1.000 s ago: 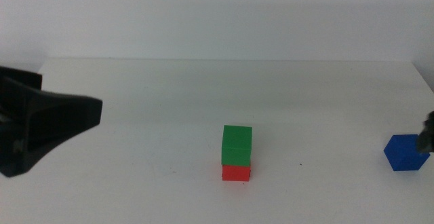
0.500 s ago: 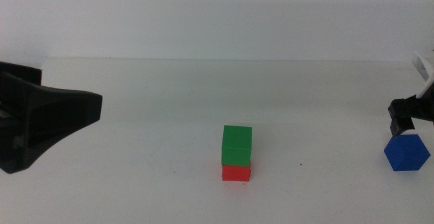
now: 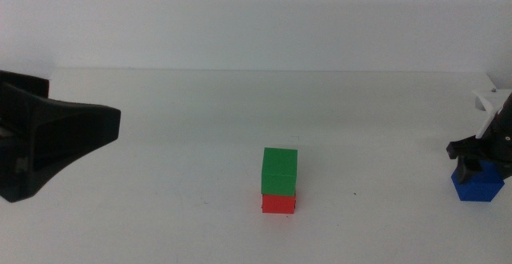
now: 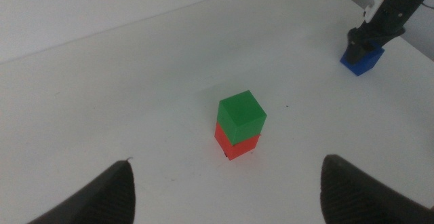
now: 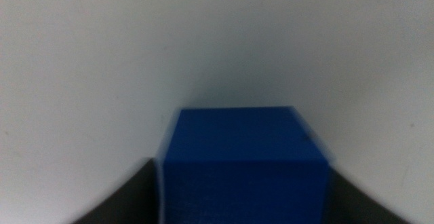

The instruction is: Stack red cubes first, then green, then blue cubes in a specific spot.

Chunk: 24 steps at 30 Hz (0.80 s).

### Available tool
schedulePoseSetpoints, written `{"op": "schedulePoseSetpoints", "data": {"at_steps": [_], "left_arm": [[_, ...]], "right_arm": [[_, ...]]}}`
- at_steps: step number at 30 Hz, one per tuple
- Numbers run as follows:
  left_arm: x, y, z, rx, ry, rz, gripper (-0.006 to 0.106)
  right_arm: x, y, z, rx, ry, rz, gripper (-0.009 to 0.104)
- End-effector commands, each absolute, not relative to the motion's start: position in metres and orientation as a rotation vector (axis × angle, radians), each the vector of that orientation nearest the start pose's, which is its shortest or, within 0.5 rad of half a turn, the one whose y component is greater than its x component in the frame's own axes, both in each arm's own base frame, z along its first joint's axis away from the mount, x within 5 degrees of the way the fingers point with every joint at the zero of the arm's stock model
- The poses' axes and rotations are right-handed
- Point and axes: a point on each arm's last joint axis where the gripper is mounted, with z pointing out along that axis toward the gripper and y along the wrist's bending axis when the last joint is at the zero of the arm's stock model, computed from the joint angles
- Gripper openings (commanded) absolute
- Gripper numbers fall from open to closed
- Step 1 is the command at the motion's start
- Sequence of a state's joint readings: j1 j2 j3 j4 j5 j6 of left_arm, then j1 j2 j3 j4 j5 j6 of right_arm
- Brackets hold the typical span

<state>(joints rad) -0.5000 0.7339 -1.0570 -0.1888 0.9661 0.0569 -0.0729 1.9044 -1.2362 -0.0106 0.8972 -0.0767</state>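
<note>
A green cube (image 3: 279, 169) sits squarely on a red cube (image 3: 278, 204) near the table's middle front; the pair also shows as the green cube (image 4: 241, 114) and red cube (image 4: 237, 145) in the left wrist view. The blue cube (image 3: 475, 187) rests on the table at the far right. My right gripper (image 3: 478, 166) has come down over it, closing, one jaw on each side of the blue cube (image 5: 244, 163). My left gripper (image 4: 227, 200) hangs open and empty at the left, back from the stack.
The left arm's dark body (image 3: 48, 144) fills the left edge of the middle view. The white table (image 3: 200, 120) ends close to the right of the blue cube. The right gripper (image 4: 380, 24) and blue cube (image 4: 361, 60) also appear in the left wrist view.
The right gripper has come in from the right edge and dropped onto the blue cube, now covering its top. The left arm and the red-green stack have not moved.
</note>
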Motion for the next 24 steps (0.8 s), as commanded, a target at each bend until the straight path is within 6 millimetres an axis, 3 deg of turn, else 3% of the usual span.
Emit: {"op": "schedulePoseSetpoints", "data": {"at_steps": [1, 3, 4, 8, 11, 13, 16, 19, 24], "left_arm": [[0.094, -0.066, 0.416, 0.562, 2.059, -0.484, 0.094], [0.094, -0.066, 0.416, 0.562, 2.059, -0.484, 0.094], [0.094, -0.066, 0.416, 0.562, 2.059, -0.484, 0.094], [0.094, -0.066, 0.416, 0.562, 2.059, -0.484, 0.094], [0.094, -0.066, 0.416, 0.562, 2.059, -0.484, 0.094], [0.094, -0.066, 0.416, 0.562, 2.059, -0.484, 0.094], [0.094, -0.066, 0.416, 0.562, 2.059, -0.484, 0.094], [0.094, -0.066, 0.416, 0.561, 2.057, -0.484, 0.094], [0.094, -0.066, 0.416, 0.561, 2.057, -0.481, 0.094]], "right_arm": [[0.358, -0.027, 0.174, 0.046, 3.047, -0.009, 0.024], [0.352, -0.019, 0.187, 0.052, 3.051, -0.005, 0.005], [0.348, -0.010, 0.198, 0.045, 3.041, -0.002, 0.002], [0.328, 0.044, 0.256, 0.052, 2.935, -0.009, 0.004], [0.307, 0.095, 0.300, 0.170, 2.866, -0.030, 0.004], [0.298, 0.132, 0.320, 0.158, 2.808, -0.033, 0.004], [0.287, 0.183, 0.332, 0.131, 2.738, 0.023, 0.004], [0.279, 0.219, 0.331, 0.139, 2.730, 0.082, 0.004], [0.280, 0.258, 0.317, 0.075, 2.743, 0.085, 0.004]]}}
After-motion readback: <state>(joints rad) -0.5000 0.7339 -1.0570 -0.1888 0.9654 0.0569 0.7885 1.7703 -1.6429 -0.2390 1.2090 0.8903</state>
